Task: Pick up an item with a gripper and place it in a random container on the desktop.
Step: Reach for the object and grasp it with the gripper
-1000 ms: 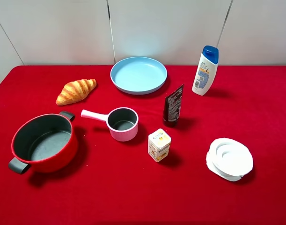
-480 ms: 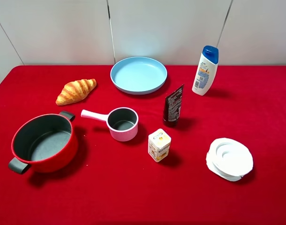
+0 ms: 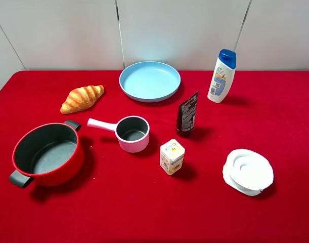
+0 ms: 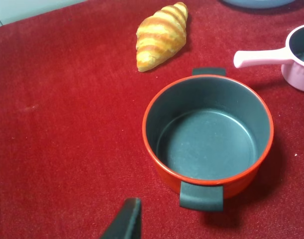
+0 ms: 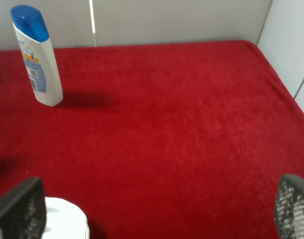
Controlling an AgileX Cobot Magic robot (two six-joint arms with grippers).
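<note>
Carton (image 3: 172, 156) stands upright near the desktop (image 3: 275, 116) centre; blue dish (image 3: 149, 81) sits by the far edge. Your right gripper (image 5: 155, 209) jaws stand wide apart; for your left gripper, cannot tell.

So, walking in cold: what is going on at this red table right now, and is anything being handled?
Nothing is being handled. The small white carton with yellow-orange print stands upright on the red cloth near the middle, with no gripper by it. The wide light blue dish at the back is empty. Neither arm shows in the high view. The right gripper hangs open over the cloth well short of a white-and-blue bottle. One left fingertip shows near the red pot.
</note>
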